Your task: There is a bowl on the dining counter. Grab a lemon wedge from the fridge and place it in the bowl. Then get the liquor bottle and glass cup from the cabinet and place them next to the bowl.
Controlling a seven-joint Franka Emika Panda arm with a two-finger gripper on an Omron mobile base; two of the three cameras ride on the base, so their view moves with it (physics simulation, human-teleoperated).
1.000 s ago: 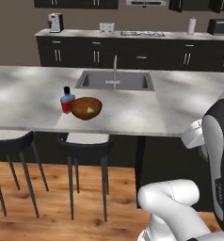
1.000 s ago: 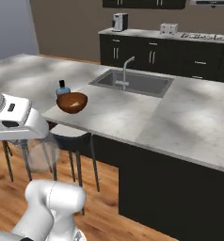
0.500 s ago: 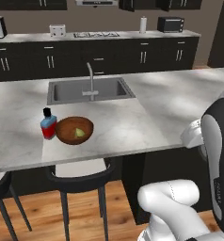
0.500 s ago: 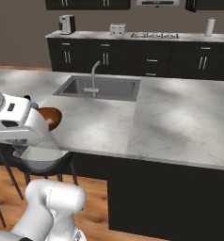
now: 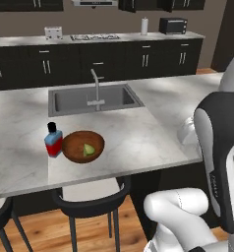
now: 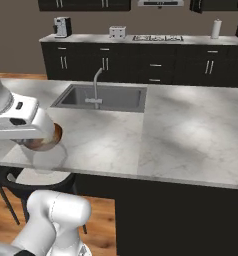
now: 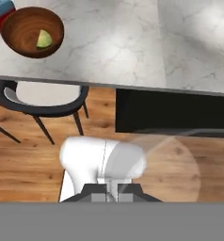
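Bare dining counter (image 5: pixel 138 133) lies right of the bowl (image 5: pixel 83 146); the liquor bottle (image 5: pixel 53 140) blocks its left.

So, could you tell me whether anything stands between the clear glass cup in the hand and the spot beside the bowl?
Nothing visible does. The black-capped red liquor bottle takes one side of the reddish-brown wooden bowl; the marble dining counter on its other side lies bare.

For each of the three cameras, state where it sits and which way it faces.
Left base view: behind the arm's left, facing forward and down at the dining counter; white arm at lower right.
Right base view: behind its right, same counter; arm at lower left, glass cup below the hand.
Hand view: on the hand, looking down past the gripper shut on the cup's rim.
Shared: the bowl; the lemon wedge in it and liquor bottle beside it show only in the left base and hand views.
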